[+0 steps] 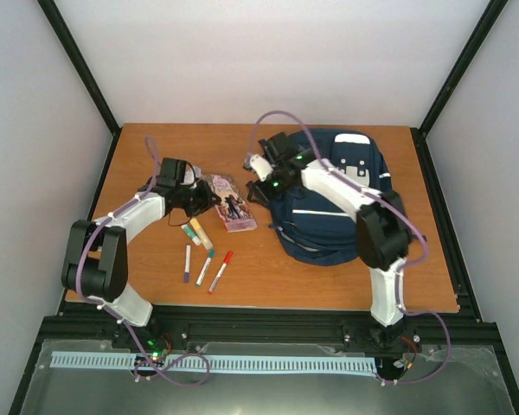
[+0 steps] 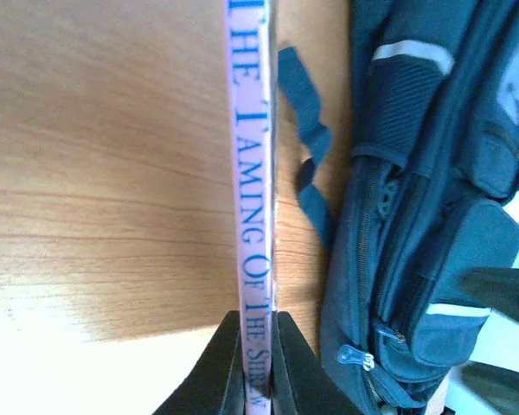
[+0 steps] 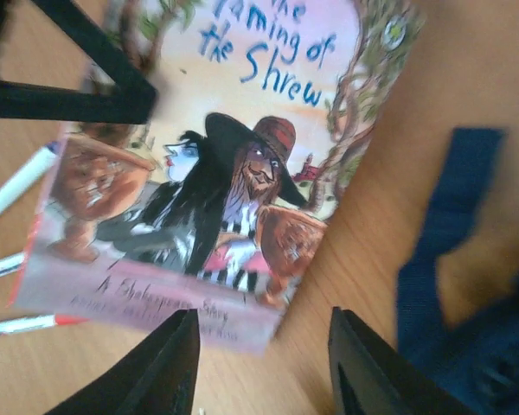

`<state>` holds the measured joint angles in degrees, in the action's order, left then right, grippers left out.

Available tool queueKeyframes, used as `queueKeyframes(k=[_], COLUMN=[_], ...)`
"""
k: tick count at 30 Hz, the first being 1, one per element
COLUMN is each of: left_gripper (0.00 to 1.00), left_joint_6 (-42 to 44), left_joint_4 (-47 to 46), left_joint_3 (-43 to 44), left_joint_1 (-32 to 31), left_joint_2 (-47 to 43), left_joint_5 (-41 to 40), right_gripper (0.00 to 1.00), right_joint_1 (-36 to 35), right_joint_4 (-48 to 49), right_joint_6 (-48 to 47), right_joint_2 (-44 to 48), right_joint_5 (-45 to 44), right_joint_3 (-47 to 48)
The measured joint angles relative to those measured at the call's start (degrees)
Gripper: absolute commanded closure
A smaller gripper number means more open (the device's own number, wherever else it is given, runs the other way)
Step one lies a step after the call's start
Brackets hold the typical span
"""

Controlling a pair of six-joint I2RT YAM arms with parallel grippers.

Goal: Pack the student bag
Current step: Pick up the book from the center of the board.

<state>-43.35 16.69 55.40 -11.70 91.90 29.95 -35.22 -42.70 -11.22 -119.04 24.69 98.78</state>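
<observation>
Left gripper (image 2: 253,320): clamped on thin pink paperback book (image 2: 253,173), beside navy striped fabric backpack (image 2: 432,225). Step, likely: book pickup. Next needs: lift, opened backpack. Right gripper (image 3: 261,316): jaws apart, empty.

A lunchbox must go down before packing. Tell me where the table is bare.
Bare wood lies along the far edge of the table, behind the book, and on the near strip between the red-capped marker and the student bag. Crowded: the mid-left, where markers, book and left gripper cluster.

Soft, even light; glare whitens the table (image 2: 52,367); student bag (image 3: 493,367) blurred.
</observation>
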Motion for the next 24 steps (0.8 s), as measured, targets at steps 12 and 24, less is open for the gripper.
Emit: queueKeyframes(k=[12, 24], left_gripper=[0.99, 0.99], left_joint_6=[8.0, 11.3], left_joint_4=[5.1, 7.3], left_joint_3=[4.0, 9.0], left_joint_1=[0.0, -2.7], left_joint_2=[-10.2, -17.0], left_joint_5=[2.1, 12.3], right_gripper=[0.37, 0.23], right_joint_1=[8.3, 21.6], right_joint_4=[7.1, 1.0], right_joint_6=[-1.7, -4.6], right_joint_2=[37.9, 51.6], right_joint_5=[-4.2, -1.4], right_joint_3=[-19.3, -30.2])
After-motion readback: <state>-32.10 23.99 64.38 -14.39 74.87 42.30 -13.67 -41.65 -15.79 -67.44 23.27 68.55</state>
